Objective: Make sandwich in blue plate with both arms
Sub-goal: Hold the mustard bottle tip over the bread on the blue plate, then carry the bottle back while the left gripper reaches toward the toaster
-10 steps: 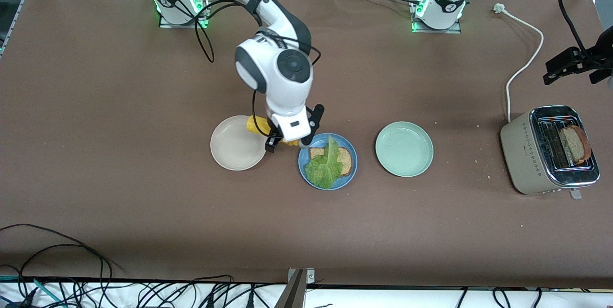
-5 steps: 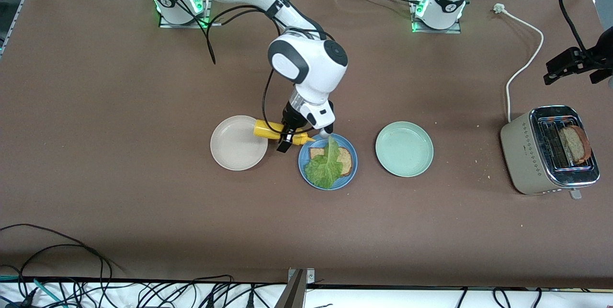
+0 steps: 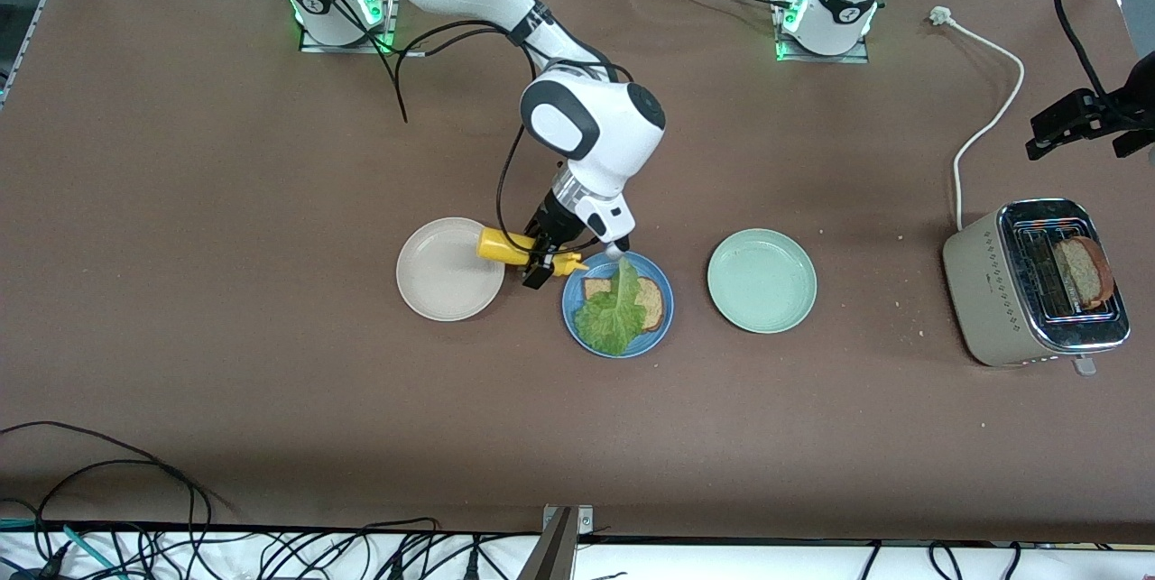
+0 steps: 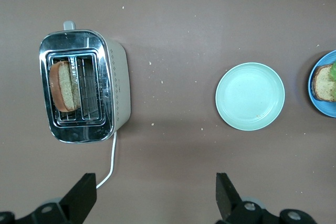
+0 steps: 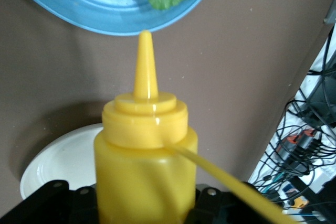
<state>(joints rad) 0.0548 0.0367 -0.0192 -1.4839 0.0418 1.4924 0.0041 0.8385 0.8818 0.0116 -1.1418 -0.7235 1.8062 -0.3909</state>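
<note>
The blue plate [image 3: 651, 339] holds one slice of brown bread [image 3: 651, 302] with a green lettuce leaf [image 3: 614, 309] on it. My right gripper [image 3: 541, 257] is shut on a yellow squeeze bottle [image 3: 507, 246], which lies tilted over the gap between the beige plate and the blue plate. In the right wrist view the bottle [image 5: 146, 150] points its nozzle at the blue plate's rim [image 5: 105, 17]. A second bread slice [image 3: 1083, 271] stands in the toaster [image 3: 993, 282]. My left gripper [image 3: 1051, 127] waits open, high over the table near the toaster [image 4: 118, 85].
A beige plate [image 3: 433, 278] lies toward the right arm's end, a pale green plate [image 3: 762, 280] between the blue plate and the toaster. The toaster's white cord [image 3: 988, 111] runs toward the left arm's base. Cables hang along the table's near edge.
My right arm has swung toward the blue plate and turned its wrist. The yellow bottle now lies tilted with its nozzle at the plate's rim. The left arm has not moved.
</note>
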